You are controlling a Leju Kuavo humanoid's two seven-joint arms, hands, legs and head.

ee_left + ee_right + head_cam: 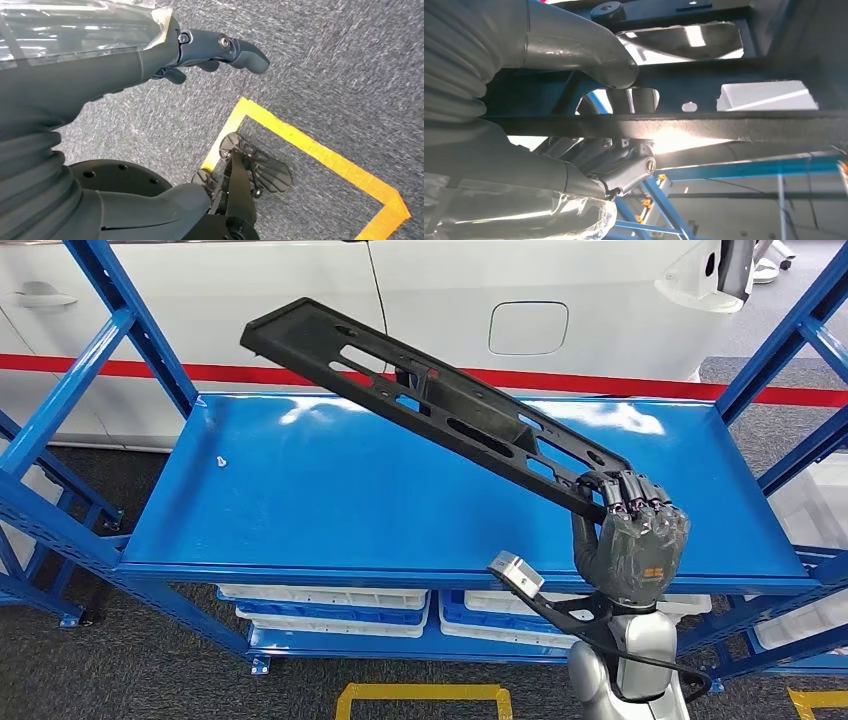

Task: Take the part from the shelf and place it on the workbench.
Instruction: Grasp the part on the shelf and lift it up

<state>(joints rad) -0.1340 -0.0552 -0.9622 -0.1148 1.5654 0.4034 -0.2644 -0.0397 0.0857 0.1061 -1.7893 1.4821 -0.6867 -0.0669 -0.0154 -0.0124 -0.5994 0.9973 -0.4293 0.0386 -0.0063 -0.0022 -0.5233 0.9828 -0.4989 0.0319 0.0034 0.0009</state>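
The long black part is clamped at one end by the right hand and held tilted above the blue shelf. With so much overhang, it could be twisted loose or knocked against the shelf's upright. The left hand hangs over the floor with nothing held, fingers loosely apart

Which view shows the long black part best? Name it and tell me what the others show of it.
The head view: the whole black part runs slanted above the blue shelf, one end held by the right hand. The right wrist view shows a close stretch of its cut-out underside. The left wrist view looks at carpet and the left hand.
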